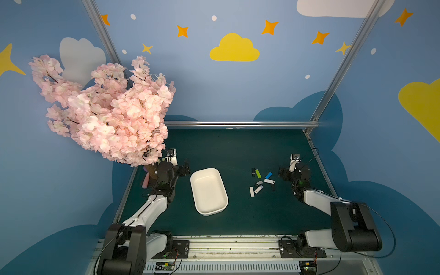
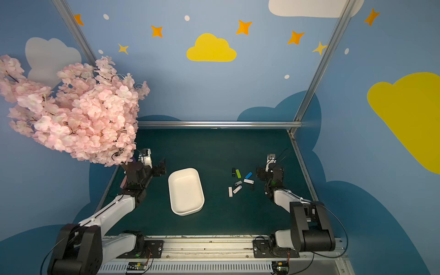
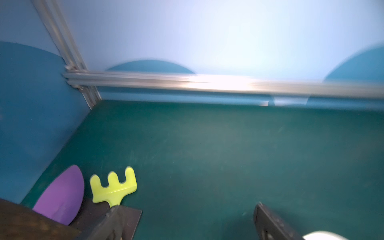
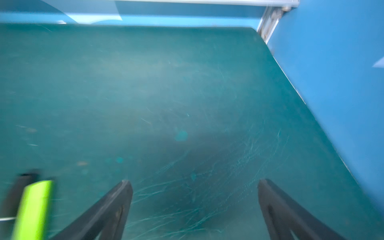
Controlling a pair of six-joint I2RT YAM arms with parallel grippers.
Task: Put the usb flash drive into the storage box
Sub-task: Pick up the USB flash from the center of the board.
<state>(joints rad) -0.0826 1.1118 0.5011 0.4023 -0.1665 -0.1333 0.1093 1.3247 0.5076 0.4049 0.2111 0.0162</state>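
The white storage box (image 1: 208, 191) (image 2: 186, 191) lies empty in the middle of the green mat; one corner (image 3: 324, 235) of it shows in the left wrist view. Several usb flash drives lie loose to its right: a black one (image 1: 253, 172), a green one (image 1: 258, 173) (image 4: 33, 207), a blue one (image 1: 268, 175) and white ones (image 1: 269, 181). My right gripper (image 1: 282, 172) (image 4: 194, 182) hovers just right of the drives, open, with only bare mat between its fingers. My left gripper (image 1: 186, 166) (image 3: 188, 205) stands open and empty, left of the box's far end.
A pink blossom tree (image 1: 107, 112) overhangs the left arm at the back left. A yellow-green toy rake (image 3: 113, 187) and a purple toy blade (image 3: 62, 195) lie by the left wall. An aluminium rail (image 1: 238, 123) bounds the mat's far edge.
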